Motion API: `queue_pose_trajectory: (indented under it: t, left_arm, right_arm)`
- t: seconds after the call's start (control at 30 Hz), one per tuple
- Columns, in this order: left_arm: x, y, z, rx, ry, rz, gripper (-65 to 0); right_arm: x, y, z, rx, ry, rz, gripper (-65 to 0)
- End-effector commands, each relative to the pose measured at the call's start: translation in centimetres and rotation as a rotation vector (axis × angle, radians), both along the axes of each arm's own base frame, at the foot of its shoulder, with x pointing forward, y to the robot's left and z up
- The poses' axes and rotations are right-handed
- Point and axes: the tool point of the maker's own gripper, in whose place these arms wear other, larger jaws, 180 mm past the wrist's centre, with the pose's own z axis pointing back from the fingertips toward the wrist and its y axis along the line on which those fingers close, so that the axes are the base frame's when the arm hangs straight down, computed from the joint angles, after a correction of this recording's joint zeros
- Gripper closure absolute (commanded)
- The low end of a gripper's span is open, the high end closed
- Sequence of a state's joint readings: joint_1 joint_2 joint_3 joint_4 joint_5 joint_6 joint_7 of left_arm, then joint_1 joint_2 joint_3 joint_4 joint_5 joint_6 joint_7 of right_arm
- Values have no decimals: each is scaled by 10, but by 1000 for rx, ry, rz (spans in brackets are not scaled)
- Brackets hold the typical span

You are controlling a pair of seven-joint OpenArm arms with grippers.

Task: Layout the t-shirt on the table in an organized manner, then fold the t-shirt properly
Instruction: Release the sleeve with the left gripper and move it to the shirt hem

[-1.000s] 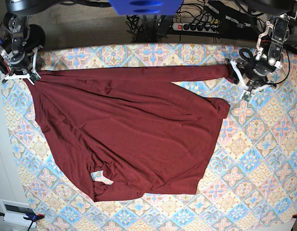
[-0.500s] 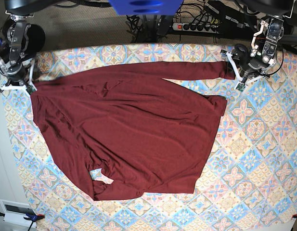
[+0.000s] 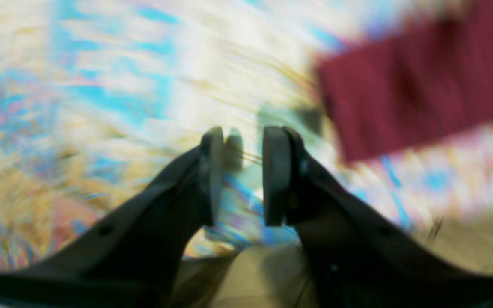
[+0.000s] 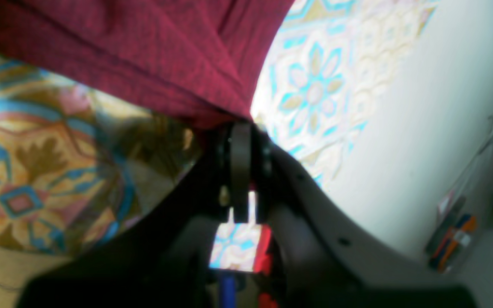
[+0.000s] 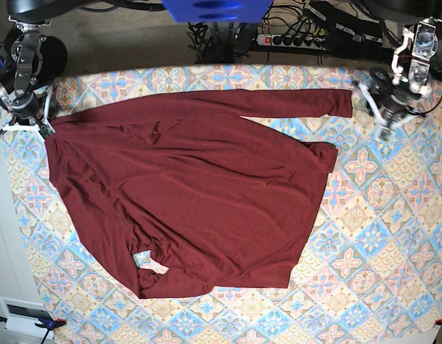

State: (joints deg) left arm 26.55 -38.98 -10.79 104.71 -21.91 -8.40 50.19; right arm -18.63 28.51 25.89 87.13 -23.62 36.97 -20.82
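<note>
The dark maroon t-shirt (image 5: 185,193) lies spread over the patterned table (image 5: 378,236), with one long sleeve (image 5: 306,104) stretched along the far edge. My left gripper (image 5: 384,118) is open and empty, just right of the sleeve end. The left wrist view is blurred and shows the gripper (image 3: 242,132) above the table with the sleeve end (image 3: 417,94) at upper right. My right gripper (image 5: 43,123) is at the table's far left. In the right wrist view it (image 4: 242,132) is shut on a corner of the t-shirt (image 4: 144,55).
A power strip (image 5: 292,39) and cables lie beyond the table's far edge. A white device (image 5: 23,315) sits off the near left corner. The right wrist view shows the table's edge and a pale surface (image 4: 422,128) past it.
My left gripper has let go of the sleeve end and moved right, away from it. The sleeve now lies flat along the far edge. My right gripper still holds its corner.
</note>
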Motion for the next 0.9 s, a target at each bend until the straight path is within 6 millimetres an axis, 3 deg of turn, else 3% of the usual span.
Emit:
queue_pose_trajectory:
  t: [0.0, 0.07, 0.2, 0.27, 0.37, 0.5, 0.7, 0.87]
  left_arm:
    - [9, 6, 14, -27, -55, 36, -161]
    - [21, 12, 29, -103, -131, 126, -161]
    - [56, 5, 51, -233, -271, 215, -161]
    - [73, 4, 50, -280, -306, 256, -161]
    - [91, 3, 32, -355, -262, 334, -161]
    - [96, -23, 2, -427, -100, 339, -162]
    - [100, -57, 6, -576, -84, 288, -226]
    - [95, -57, 4, -589, -71, 289, -251]
  right_arm:
    - [8, -9, 14, -32, -32, 5, 0]
    - [8, -9, 14, -32, -32, 5, 0]
    - [8, -9, 14, -32, -32, 5, 0]
    - [8, -9, 14, -32, -32, 5, 0]
    - [8, -9, 15, -33, -33, 7, 0]
    - [7, -9, 14, -33, -30, 7, 0]
    - [9, -8, 16, -35, -38, 11, 0]
    - [9, -8, 16, -35, -38, 11, 0]
